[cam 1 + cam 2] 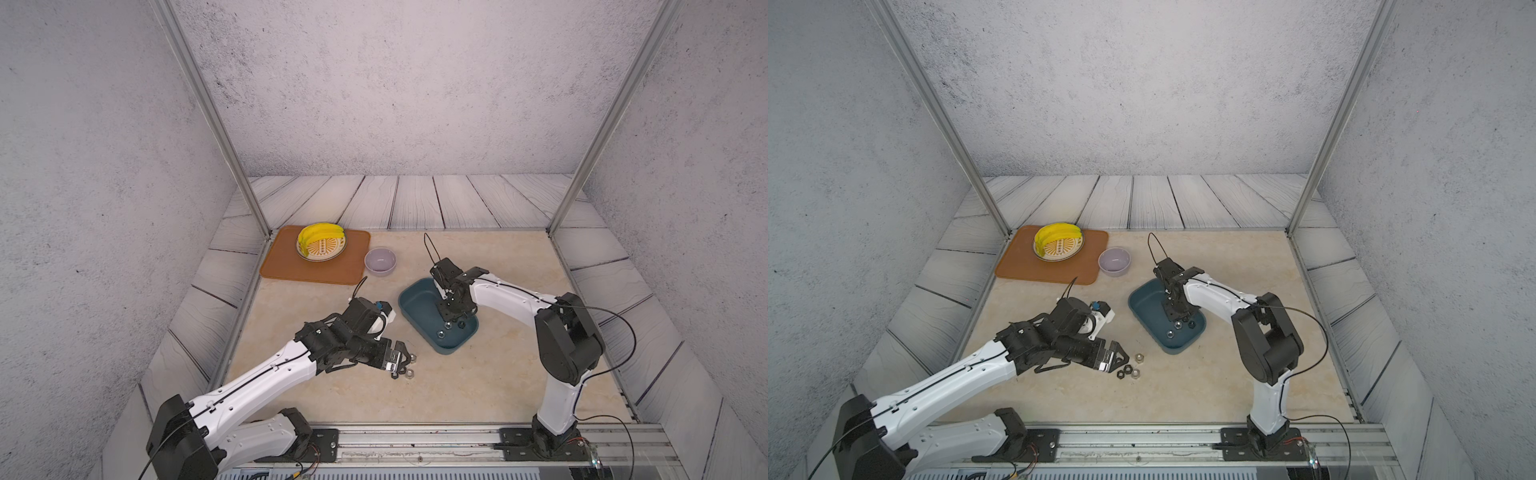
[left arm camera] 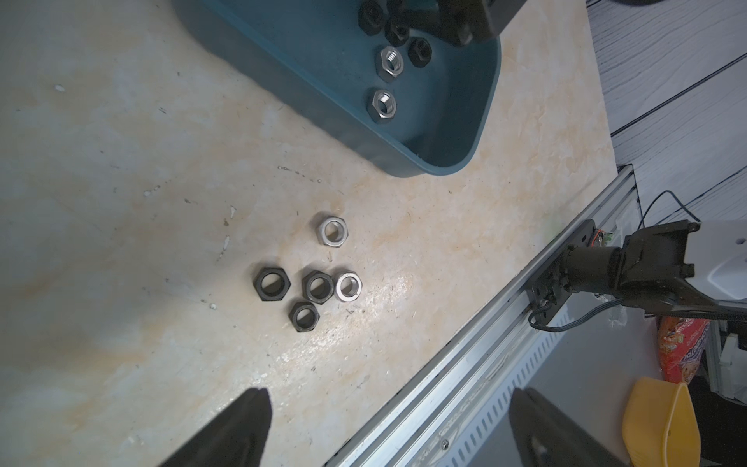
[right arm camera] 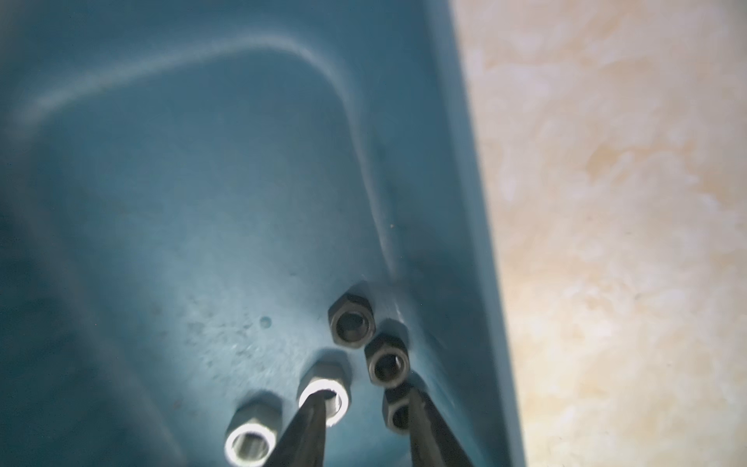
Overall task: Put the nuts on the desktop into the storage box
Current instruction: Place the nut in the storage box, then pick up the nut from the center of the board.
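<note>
Several nuts lie close together on the beige desktop (image 2: 121, 202): three black ones (image 2: 272, 284) and two silver ones (image 2: 332, 230); they also show in a top view (image 1: 1128, 369). My left gripper (image 2: 390, 394) hovers well above the desktop near them, open wide and holding nothing; both top views show it (image 1: 401, 361) (image 1: 1117, 359). The teal storage box (image 1: 419, 307) (image 1: 1146, 305) holds several nuts, black (image 3: 351, 323) and silver (image 3: 250, 440). My right gripper (image 3: 366, 392) reaches down inside the box (image 3: 202, 202), its jaws a little apart with nothing between them. One black nut (image 3: 394, 416) lies partly behind a finger.
An orange-brown mat (image 1: 291, 270) at the back left carries a plate (image 1: 328, 253) with bananas (image 1: 318, 235). A lavender bowl (image 1: 380, 261) stands beside the mat. An aluminium rail (image 1: 415, 440) runs along the front edge, and frame posts rise at the back corners.
</note>
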Controlling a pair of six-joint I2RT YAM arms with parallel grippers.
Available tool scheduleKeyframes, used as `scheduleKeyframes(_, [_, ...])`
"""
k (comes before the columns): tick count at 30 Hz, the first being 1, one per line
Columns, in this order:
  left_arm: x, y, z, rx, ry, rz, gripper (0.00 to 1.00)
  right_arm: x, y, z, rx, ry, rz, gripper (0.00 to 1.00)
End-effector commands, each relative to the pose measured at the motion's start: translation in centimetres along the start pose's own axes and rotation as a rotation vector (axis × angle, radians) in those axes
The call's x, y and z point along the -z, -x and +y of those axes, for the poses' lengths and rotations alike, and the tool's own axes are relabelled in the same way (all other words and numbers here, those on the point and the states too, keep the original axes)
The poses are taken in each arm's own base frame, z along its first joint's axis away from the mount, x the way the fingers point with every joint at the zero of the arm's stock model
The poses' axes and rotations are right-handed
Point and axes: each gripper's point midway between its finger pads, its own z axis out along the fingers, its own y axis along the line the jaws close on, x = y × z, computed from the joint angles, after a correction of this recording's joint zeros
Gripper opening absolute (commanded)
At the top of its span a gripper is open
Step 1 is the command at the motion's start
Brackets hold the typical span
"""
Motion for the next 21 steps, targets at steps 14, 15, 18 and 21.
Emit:
scheduleKeyframes(14, [1.2, -0.4, 3.4, 0.03, 0.193, -0.005, 0.98, 12.0, -1.6, 1.8, 0.016, 0.276, -0.325, 0.99])
scheduleKeyframes(15, [1.2, -0.5, 3.6, 0.03, 0.205, 0.0, 0.98, 13.0, -1.7, 1.8, 0.029, 0.289, -0.361, 0.99])
scheduleKeyframes(18, [1.0, -0.9, 4.1, 0.025, 0.237, 0.033, 1.0, 15.5, -2.1, 1.9, 0.07, 0.325, -0.463, 0.99])
scheduleKeyframes(21, [0.8, -1.3, 3.9, 0.013, 0.233, 0.074, 0.97, 17.7, -2.4, 1.8, 0.086, 0.349, -0.597, 0.99])
